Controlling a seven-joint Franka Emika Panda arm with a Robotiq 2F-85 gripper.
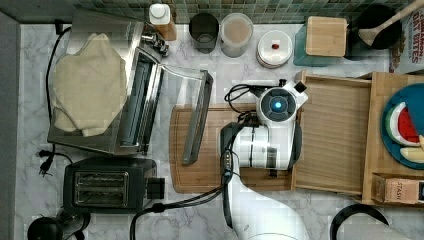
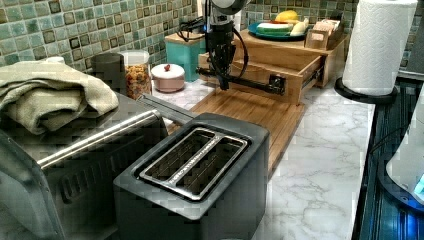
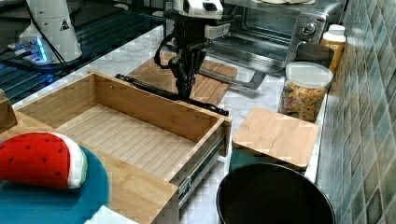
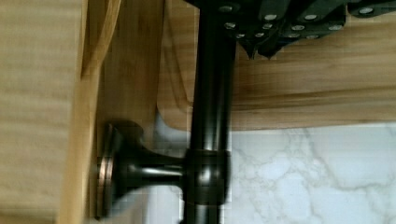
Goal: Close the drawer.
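In the right view the drawer [image 3: 126, 135] stands pulled well out of its wooden box [image 3: 135, 191], its pale slatted floor bare, a plate [image 3: 51, 200] with a toy watermelon slice [image 3: 39, 161] on the box top nearest the camera; along the drawer's far front runs a dark bar handle [image 3: 154, 91], and the gripper [image 3: 185, 86] comes straight down onto that bar near its middle; the wrist view shows the handle [image 4: 210, 116] running past the dark fingers [image 4: 280, 28], with one round mount fixed to the drawer front, but whether the fingers clasp the bar or merely stand beside it I cannot tell; beyond the handle lies a darker cutting board [image 3: 205, 79] on the marble counter [image 3: 126, 51], and past that an oven [image 3: 271, 28] with its door dropped open; in the top view the drawer [image 1: 332, 132] sits at the top view's right, the gripper's wrist over its left edge, the board [image 1: 205, 165] to the left of it, a toaster [image 1: 107, 187] farther left.
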